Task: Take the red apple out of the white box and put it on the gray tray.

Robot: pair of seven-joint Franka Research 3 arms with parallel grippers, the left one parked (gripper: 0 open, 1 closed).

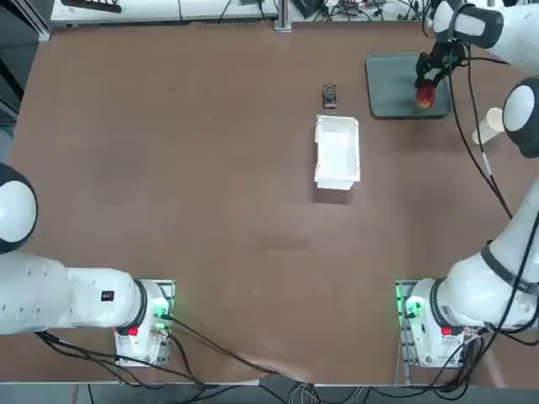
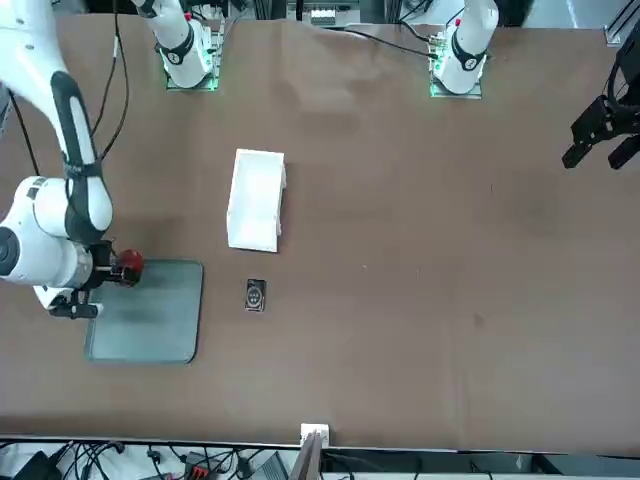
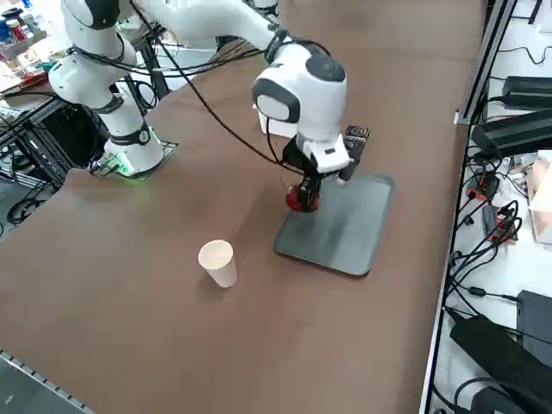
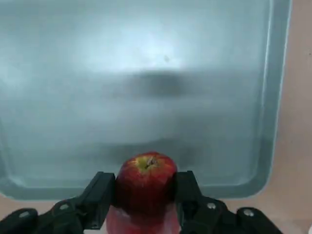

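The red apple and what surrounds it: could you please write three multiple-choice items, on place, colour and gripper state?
1. Where is the apple?
A) in the box
B) over the tray
C) in the cup

2. What colour is the box?
A) white
B) green
C) black

3. The right gripper's fingers are:
A) wide open
B) fully out of view
C) closed on the apple

1 B: the apple appears above the gray tray.
2 A: the box has white walls.
3 C: the right gripper pinches it from both sides.

A white paper cup is standing on the brown tabletop; a small dark device is lying well apart from it.
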